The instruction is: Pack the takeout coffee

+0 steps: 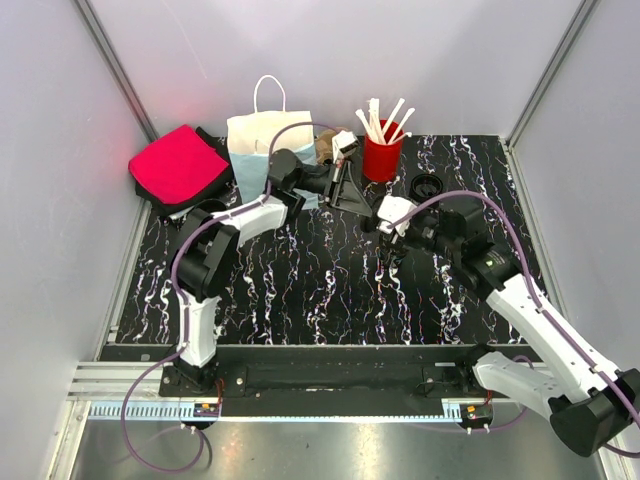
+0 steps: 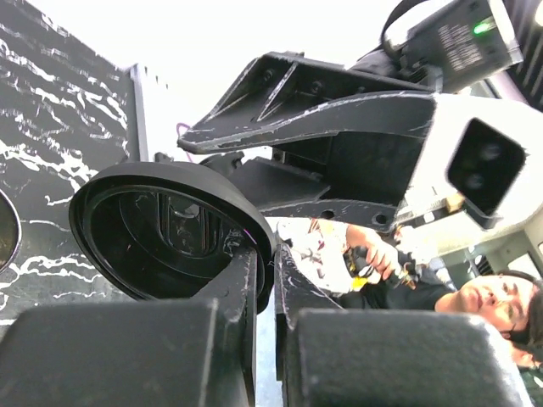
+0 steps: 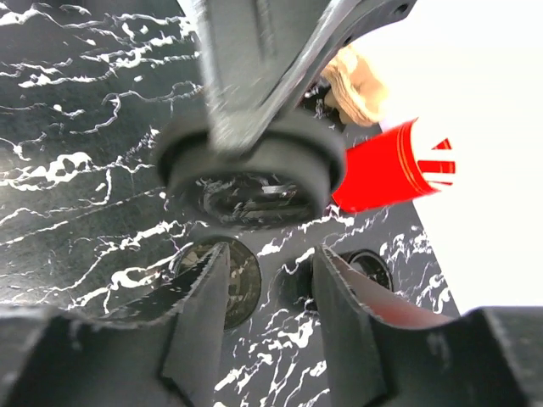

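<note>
A glossy black round lid (image 2: 161, 229) hangs above the table, pinched at its rim by my left gripper (image 2: 273, 263), which is shut. It looks like the lid of the takeout coffee, but I cannot tell whether a cup hangs on it. In the right wrist view the lid (image 3: 250, 165) sits just beyond my right gripper (image 3: 271, 254), whose jaws stand apart and touch nothing. From above, the left gripper (image 1: 358, 200) and right gripper (image 1: 380, 228) meet near the red cup, and the lid is hidden between them.
A white paper bag (image 1: 258, 145) stands open at the back, behind the left arm. A red cup of stirrers (image 1: 381, 158) is to its right. A lidless black cup (image 1: 427, 187) stands on the marbled table, and another dark round cup (image 3: 242, 275) lies under my right fingers. A pink pouch (image 1: 178, 165) sits back left.
</note>
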You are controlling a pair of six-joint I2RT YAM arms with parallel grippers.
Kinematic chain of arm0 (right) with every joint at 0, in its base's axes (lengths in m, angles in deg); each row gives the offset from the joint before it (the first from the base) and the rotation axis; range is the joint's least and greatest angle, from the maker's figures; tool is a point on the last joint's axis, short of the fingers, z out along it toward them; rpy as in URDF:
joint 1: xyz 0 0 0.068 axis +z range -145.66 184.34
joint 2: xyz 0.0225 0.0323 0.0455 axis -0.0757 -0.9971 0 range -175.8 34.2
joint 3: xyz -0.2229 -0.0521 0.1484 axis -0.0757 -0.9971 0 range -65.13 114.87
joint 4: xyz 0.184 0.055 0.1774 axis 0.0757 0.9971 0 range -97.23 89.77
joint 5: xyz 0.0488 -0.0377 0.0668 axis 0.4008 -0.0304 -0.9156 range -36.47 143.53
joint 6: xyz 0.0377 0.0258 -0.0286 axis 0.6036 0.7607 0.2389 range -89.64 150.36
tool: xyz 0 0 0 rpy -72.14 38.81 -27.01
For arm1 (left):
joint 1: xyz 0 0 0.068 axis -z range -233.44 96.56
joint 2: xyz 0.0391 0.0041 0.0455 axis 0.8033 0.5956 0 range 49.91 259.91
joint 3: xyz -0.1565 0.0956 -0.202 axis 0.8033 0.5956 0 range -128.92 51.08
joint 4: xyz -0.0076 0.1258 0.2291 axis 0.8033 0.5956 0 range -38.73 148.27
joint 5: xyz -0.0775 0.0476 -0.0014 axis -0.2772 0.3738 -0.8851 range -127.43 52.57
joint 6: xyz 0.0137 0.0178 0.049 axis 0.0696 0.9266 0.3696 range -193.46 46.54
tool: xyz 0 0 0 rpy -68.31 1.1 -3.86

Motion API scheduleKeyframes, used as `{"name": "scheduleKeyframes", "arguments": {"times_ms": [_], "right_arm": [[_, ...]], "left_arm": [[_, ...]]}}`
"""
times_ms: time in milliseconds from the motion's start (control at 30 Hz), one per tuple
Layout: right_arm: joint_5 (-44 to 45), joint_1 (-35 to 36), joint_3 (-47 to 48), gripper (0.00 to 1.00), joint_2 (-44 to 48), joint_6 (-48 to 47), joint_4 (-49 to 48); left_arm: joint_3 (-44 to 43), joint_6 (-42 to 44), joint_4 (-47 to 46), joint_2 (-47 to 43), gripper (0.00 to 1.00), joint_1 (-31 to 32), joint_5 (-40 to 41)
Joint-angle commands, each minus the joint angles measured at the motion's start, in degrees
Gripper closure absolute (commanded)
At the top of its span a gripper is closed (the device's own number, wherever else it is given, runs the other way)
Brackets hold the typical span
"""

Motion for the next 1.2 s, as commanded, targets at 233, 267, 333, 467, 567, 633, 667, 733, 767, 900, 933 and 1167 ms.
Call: {"name": "scheduleKeyframes", "arguments": {"times_ms": [233,267,333,467,567,633,667,733,767,900,933,1167], "right_arm": [[-4.9,0.5,3.0,0.46,1.4,-5.0,-0.6],[-6.1,0.5,3.5,0.47,0.9,-5.5,-0.4],[-7.3,0.5,5.7,0.48,0.1,-6.8,1.2],[-10.3,0.5,11.2,0.53,-3.2,-6.8,4.6],[-12.3,0.5,15.2,0.56,-4.9,-5.8,7.2],[-12.8,0.5,16.3,0.57,-5.4,-5.7,7.8],[-12.7,0.5,16.5,0.57,-5.9,-5.8,7.8],[-12.3,0.5,16.8,0.57,-6.4,-6.4,7.8],[-12.1,0.5,16.8,0.57,-6.7,-6.4,7.8],[-12.5,0.5,17.0,0.57,-6.9,-6.3,7.6],[-12.6,0.5,17.5,0.57,-7.0,-6.3,7.6],[-12.5,0.5,20.3,0.58,-8.0,-5.2,8.2]], "left_arm": [[1.9,-17.3,-27.3,-0.8,1.0,-1.5,2.3],[2.0,-17.7,-27.4,-1.0,1.0,-1.5,2.7],[2.1,-18.3,-27.8,-1.8,1.0,-1.5,2.9],[3.0,-18.4,-28.0,-4.4,1.0,-1.6,2.9],[3.9,-18.0,-28.0,-6.7,1.0,-1.6,3.0],[4.1,-17.9,-27.9,-8.0,1.0,-1.6,2.9],[4.1,-18.1,-27.9,-8.3,1.0,-1.5,3.0],[4.2,-18.1,-27.9,-9.3,1.0,-1.6,3.2],[4.4,-18.0,-28.0,-9.6,1.0,-1.5,3.2],[4.8,-18.1,-28.0,-10.6,1.0,-1.6,3.3],[4.8,-18.1,-28.0,-10.7,1.0,-1.5,3.4],[5.2,-17.6,-27.8,-10.6,1.0,-1.6,3.3]]}}
